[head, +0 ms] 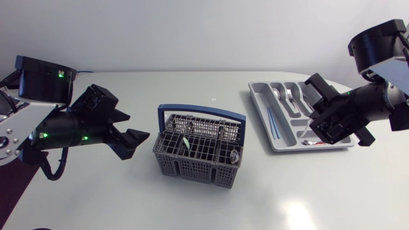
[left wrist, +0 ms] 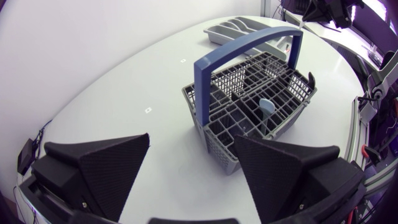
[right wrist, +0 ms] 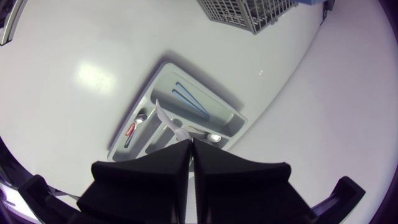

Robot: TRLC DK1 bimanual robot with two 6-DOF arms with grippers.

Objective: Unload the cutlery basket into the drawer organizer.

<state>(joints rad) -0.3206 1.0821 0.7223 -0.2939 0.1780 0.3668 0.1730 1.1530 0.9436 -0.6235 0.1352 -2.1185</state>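
Note:
The grey cutlery basket [head: 192, 156] with a blue handle [head: 204, 112] stands mid-table; a pale blue utensil [left wrist: 266, 106] and a spoon [head: 235, 154] stick up in it. My left gripper [head: 131, 126] hovers open just left of it, and in the left wrist view the basket [left wrist: 261, 93] lies ahead of the spread fingers [left wrist: 106, 162]. The grey drawer organizer [head: 261, 112] sits at the right, holding forks and spoons [head: 287, 96] and blue sticks [head: 273, 121]. My right gripper [right wrist: 189, 143] hangs above the organizer [right wrist: 230, 118], shut on a thin pale utensil [right wrist: 160, 112].
A small item with a red label [right wrist: 130, 127] lies in an end compartment of the organizer. Bare white tabletop [head: 211, 204] runs in front of the basket and between it and the organizer.

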